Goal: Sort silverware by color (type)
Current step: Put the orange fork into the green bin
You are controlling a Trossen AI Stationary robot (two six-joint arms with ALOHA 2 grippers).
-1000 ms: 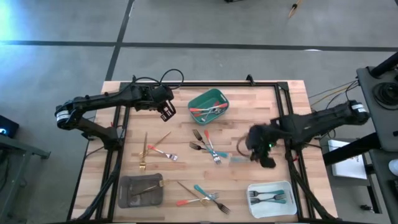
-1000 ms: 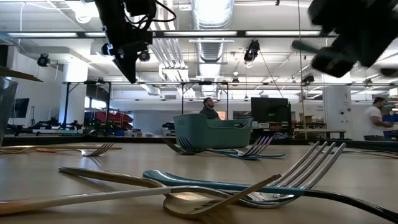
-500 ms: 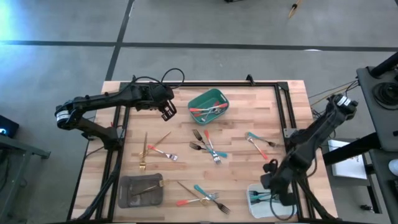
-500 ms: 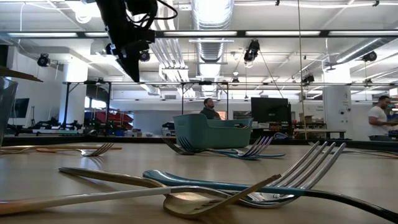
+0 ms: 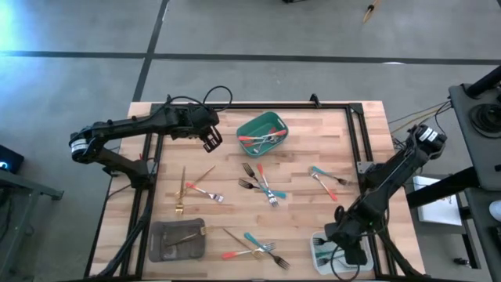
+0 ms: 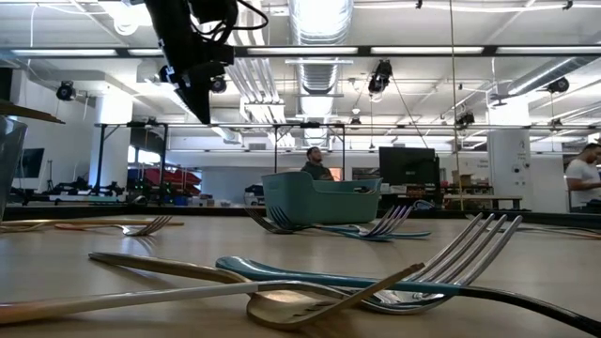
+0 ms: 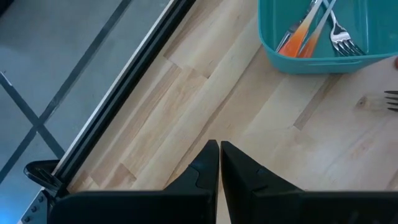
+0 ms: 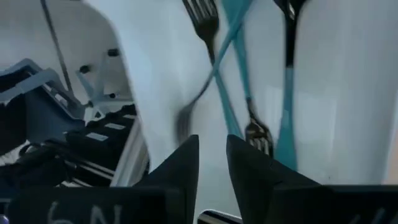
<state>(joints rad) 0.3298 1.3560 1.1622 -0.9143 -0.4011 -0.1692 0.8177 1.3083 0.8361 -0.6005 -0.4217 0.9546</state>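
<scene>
Risk at the white tray: the right gripper hangs low over the white tray, well apart from the green tray. Its fingers are slightly parted with nothing between them. One fork there shows blurred, so it may bounce or end up lying across the rim.
Risk on lifting: the fingers are just above the teal-handled forks and could snag one and drag it out.
Risk in the piles: the loose silverware lies crossed in clusters, so one grasp may take two colours.
Left gripper: waits just beside the green tray, fingers pressed together, holding nothing.
Trays: three.
White tray: four teal-handled forks.
Green tray: two or three red-orange-handled forks.
Grey tray: at least one gold piece; I cannot tell whether there are more.
Loose on the surface: roughly a dozen pieces in four groups, all nearer than the green tray.
</scene>
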